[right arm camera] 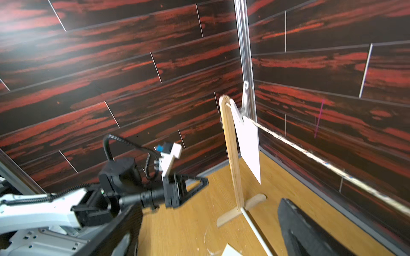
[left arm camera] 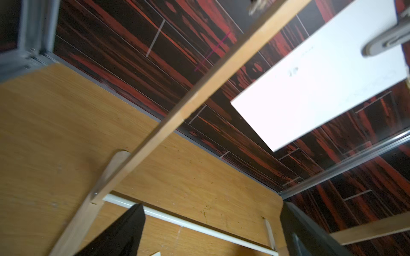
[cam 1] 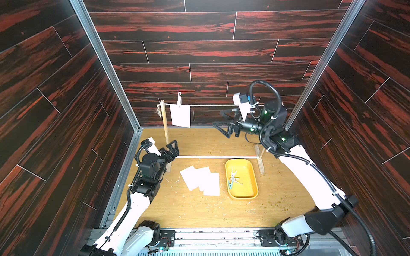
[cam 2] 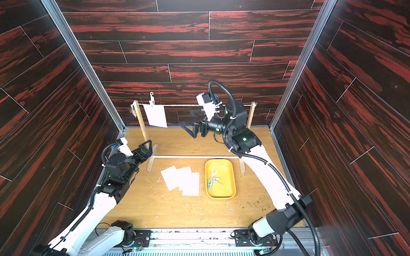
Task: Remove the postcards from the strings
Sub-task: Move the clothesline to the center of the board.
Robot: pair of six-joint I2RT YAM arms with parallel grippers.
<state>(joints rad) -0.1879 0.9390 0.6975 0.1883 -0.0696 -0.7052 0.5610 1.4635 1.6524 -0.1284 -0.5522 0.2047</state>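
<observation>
On the tabletop point(cam 1: 199, 210) a tray point(cam 1: 255, 179) sits beside loose postcards point(cam 1: 200, 180); both jaws gape wide.

Walls point(cam 1: 210, 51): near-black planks streaked red, thin pale seams. Table point(cam 1: 199, 210): honey-yellow wood grain, flecked with pale and olive crumbs. Tray point(cam 1: 249, 175), lower centre-right: plain yellow. Cards point(cam 1: 180, 116), centre-left and lower centre: blank white. Posts point(cam 1: 165, 128): light wood. Rod point(cam 1: 217, 157): white. String point(cam 1: 210, 105): whitish. Pins point(cam 1: 231, 179) in tray: pale, one teal. Arms point(cam 1: 137, 204): white shells, black joints.
</observation>
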